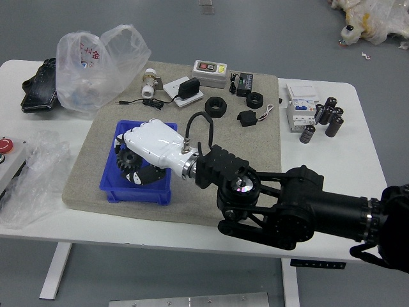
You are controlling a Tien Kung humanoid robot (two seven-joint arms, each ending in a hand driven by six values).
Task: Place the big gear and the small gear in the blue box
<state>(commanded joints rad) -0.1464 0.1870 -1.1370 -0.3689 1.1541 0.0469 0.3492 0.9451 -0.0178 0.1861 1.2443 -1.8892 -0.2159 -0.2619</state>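
My right hand reaches in from the right and hangs over the blue box. Its fingers are closed on the big gear, a dark toothed wheel held above the box's left part. The white back of the hand covers much of the box's inside. The small gear cannot be seen; my right forearm covers the place where it lay. My left hand is out of view.
Behind the box lie a white pipe fitting, a white adapter with a black plug, and black rings. Plastic bags lie at left, a white box and black cylinders at right.
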